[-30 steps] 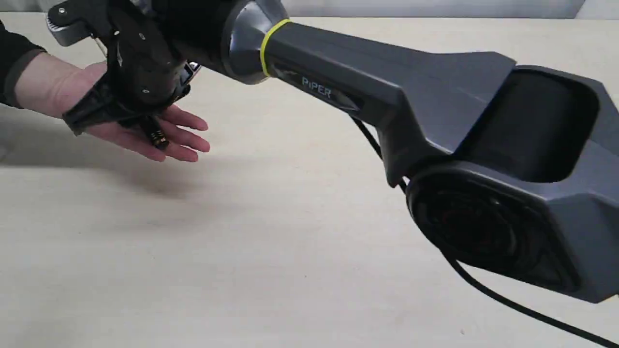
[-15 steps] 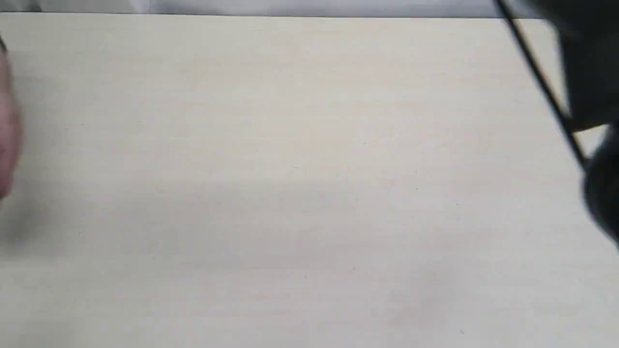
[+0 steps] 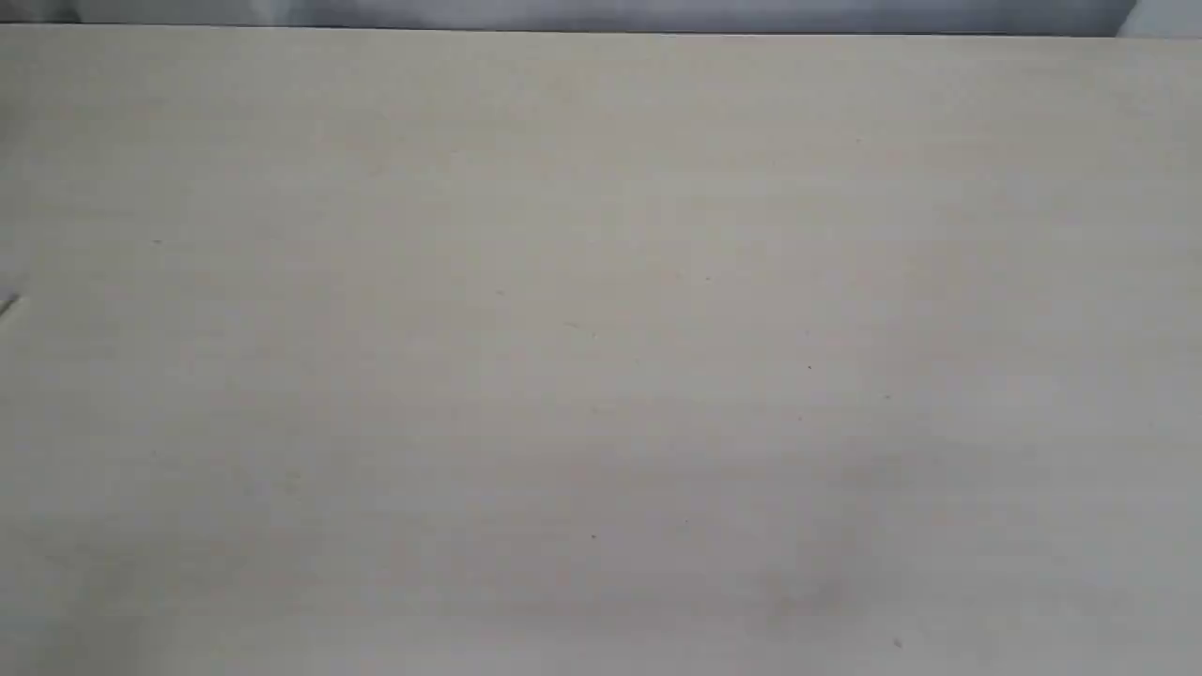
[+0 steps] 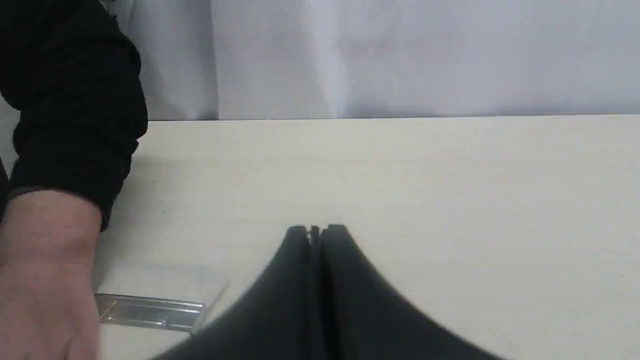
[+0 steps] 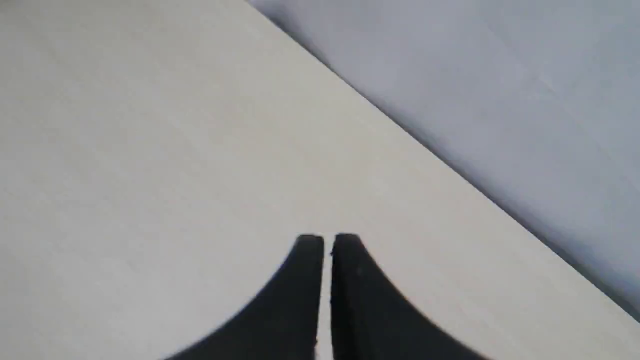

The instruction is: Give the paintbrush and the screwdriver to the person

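Note:
The person's hand, bare-skinned with a black sleeve cuff, shows only in the left wrist view, resting low over the table. Beside it lies a clear plastic tray with a raised edge; no paintbrush bristles or handle show. My left gripper is shut with nothing in it, a short way from the hand. In its own view my right gripper is shut to a hairline gap, holding nothing, over bare table. The screwdriver is out of view. Neither arm nor the hand appears in the exterior view.
The pale wooden table fills the exterior view. Its far edge meets a grey-white cloth backdrop. A thin dark sliver pokes in at the left border.
The right arm, which held the screwdriver over the person's palm, has pulled back out of the exterior view to the right. The hand has withdrawn off the left edge.

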